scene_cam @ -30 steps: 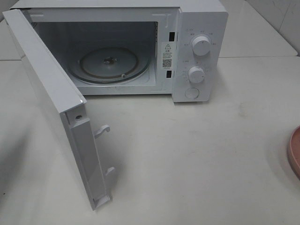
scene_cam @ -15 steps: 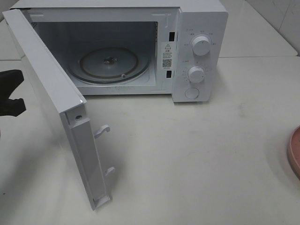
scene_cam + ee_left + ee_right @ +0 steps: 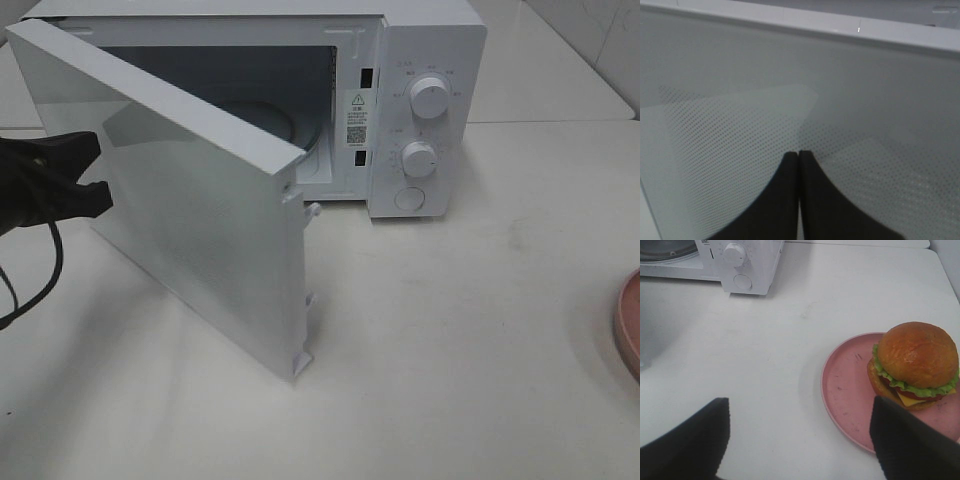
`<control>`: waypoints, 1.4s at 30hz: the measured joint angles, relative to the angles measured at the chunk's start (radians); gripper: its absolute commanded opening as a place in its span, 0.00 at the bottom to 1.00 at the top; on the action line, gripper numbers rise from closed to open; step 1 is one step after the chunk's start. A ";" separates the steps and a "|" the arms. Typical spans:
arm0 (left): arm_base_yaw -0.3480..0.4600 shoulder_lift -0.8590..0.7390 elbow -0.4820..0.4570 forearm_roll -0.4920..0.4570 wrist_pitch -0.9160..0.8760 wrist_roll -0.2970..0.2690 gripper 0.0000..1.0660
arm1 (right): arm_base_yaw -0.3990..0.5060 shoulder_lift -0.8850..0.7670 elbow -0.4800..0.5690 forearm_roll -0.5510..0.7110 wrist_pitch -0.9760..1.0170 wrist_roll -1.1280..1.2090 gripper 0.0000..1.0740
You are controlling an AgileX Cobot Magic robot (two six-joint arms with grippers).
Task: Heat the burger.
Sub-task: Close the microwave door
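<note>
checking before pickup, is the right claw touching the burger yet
Apart. The right wrist view shows the open right claw with bare plate between its finger and the burger.

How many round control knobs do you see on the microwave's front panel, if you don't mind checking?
2. The upper knob sits near the top of the control panel; the lower knob is directly beneath it. Below them is a flat round button, not a knob.

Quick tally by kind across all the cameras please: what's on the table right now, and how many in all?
Microwave: 1
Burger: 1
Pink plate: 1
Total: 3
</note>
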 measured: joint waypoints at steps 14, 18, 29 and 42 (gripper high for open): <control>-0.192 0.119 -0.188 -0.315 0.135 0.121 0.00 | 0.000 0.000 0.000 0.000 0.000 0.000 0.71; -0.219 0.146 -0.234 -0.363 0.152 0.134 0.00 | 0.000 0.000 0.000 0.000 0.000 0.000 0.71; -0.283 0.246 -0.406 -0.419 0.242 0.139 0.00 | 0.000 0.000 0.000 0.000 0.000 0.000 0.71; -0.323 0.343 -0.587 -0.458 0.426 0.186 0.00 | 0.000 0.000 0.000 0.000 0.000 0.000 0.71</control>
